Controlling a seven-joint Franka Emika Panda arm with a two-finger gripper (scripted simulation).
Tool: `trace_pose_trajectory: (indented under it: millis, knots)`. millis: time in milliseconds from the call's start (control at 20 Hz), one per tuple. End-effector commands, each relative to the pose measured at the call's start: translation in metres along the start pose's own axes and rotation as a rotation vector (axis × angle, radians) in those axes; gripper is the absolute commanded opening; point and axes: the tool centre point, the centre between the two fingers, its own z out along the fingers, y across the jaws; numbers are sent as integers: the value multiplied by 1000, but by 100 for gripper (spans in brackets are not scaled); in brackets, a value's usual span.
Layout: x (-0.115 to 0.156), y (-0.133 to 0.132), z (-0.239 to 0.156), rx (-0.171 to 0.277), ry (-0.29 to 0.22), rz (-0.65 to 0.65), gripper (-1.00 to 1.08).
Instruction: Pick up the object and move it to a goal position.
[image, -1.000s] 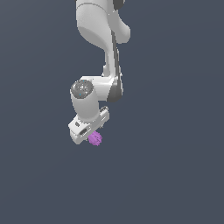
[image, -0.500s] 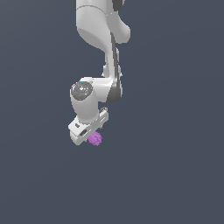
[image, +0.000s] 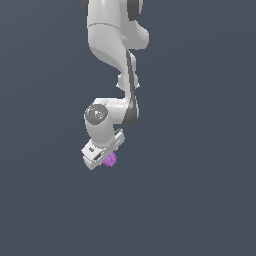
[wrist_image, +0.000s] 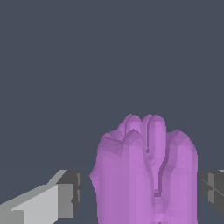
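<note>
The object (image: 110, 159) is a small bumpy purple-magenta lump at the tip of my white gripper (image: 107, 161), which points down and tilts toward the exterior view's right. In the wrist view the object (wrist_image: 146, 175) fills almost all the space between the two grey fingertips (wrist_image: 70, 192), which stand open on both of its sides. The gripper (wrist_image: 141, 190) is open around it. The lump's underside is cut off by the wrist view's edge.
Only a uniform dark grey-blue background surrounds the arm (image: 112, 40) in both views. No table edge, container or other object shows.
The wrist and hand have sunk slightly and shifted a little toward the exterior view's right. The purple lump has stayed between the fingers.
</note>
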Motion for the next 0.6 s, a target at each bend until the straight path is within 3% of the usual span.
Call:
trace_pose_trajectory:
  millis: [0,100,150,550]
  knots:
    - [0,1,5,-1,1,0,100]
    - [1,1,5,-1,1,0,100]
    - [1,1,5,-1,1,0,-100]
    - [1,1,5,-1,1,0,-100]
